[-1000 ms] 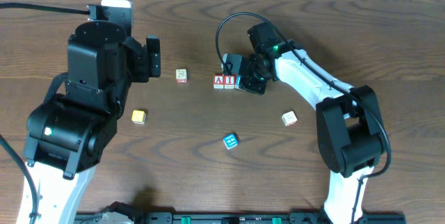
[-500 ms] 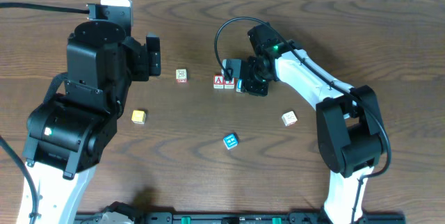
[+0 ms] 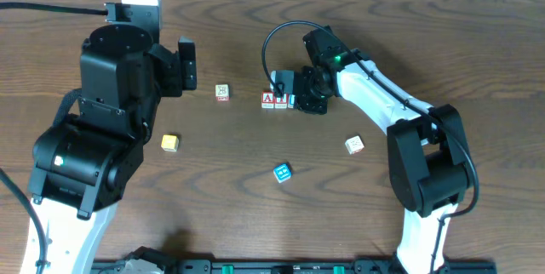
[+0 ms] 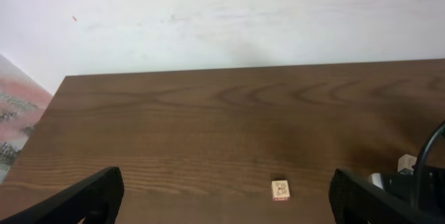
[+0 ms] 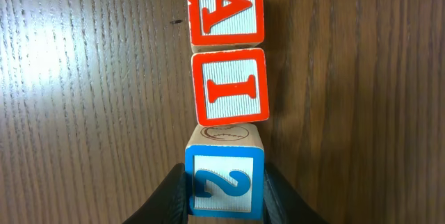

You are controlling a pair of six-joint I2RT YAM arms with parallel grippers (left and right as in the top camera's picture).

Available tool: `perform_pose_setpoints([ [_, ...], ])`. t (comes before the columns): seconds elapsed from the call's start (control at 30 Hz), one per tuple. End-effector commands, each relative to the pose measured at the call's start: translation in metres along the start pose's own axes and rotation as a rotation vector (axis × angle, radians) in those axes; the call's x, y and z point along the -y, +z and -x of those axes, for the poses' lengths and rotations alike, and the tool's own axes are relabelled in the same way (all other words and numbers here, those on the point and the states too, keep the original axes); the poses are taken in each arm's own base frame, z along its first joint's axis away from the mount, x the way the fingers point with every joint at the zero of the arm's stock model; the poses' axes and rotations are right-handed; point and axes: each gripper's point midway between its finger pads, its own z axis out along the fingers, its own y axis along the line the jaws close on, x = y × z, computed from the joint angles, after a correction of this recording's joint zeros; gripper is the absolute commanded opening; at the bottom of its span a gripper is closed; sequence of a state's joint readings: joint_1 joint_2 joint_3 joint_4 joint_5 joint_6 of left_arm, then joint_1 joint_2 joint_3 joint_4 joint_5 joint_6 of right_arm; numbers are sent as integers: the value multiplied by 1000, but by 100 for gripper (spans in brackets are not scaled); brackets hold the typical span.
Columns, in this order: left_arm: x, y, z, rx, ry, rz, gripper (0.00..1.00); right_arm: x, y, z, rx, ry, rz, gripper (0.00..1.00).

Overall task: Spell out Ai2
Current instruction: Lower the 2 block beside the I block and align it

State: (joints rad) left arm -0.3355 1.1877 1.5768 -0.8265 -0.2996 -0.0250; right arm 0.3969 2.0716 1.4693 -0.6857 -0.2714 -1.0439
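In the right wrist view a red "A" block (image 5: 225,8), a red "I" block (image 5: 230,87) and a blue "2" block (image 5: 224,181) lie in one line on the table. My right gripper (image 5: 224,190) is shut on the "2" block, which sits just right of the "I" block. From overhead the A block (image 3: 268,99) and I block (image 3: 280,99) sit mid-table, with the right gripper (image 3: 298,101) beside them. My left gripper (image 4: 222,200) is open and empty, raised at the table's left (image 3: 183,65).
A tan block (image 3: 222,92) lies left of the row and also shows in the left wrist view (image 4: 280,190). A yellow block (image 3: 170,142), a blue block (image 3: 282,172) and a pale block (image 3: 354,145) lie nearer the front. A black cable (image 3: 272,40) loops above the row.
My right gripper has shifted slightly left with the "2" block, closing it up against the "I" block. The left arm has not moved.
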Motion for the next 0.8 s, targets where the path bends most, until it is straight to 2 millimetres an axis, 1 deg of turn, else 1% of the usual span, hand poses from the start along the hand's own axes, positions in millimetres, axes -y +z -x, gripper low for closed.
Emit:
perform_pose_setpoints([
  [0.0,-4,2,2,7,12,27,95,1,6,7,11,-44,0,4],
  [0.23,-4,2,3,11,25,27,95,4,8,8,15,-53,-8,5],
  [0.43,-4,2,3,11,25,27,95,2,17,4,7,-48,6,6],
  [0.53,-4,2,3,10,25,27,95,1,18,4,5,-47,11,6],
  [0.6,-4,2,3,11,25,27,95,1,18,4,5,-47,10,11],
  [0.77,-4,2,3,11,25,27,95,1,18,4,6,-39,10,33],
])
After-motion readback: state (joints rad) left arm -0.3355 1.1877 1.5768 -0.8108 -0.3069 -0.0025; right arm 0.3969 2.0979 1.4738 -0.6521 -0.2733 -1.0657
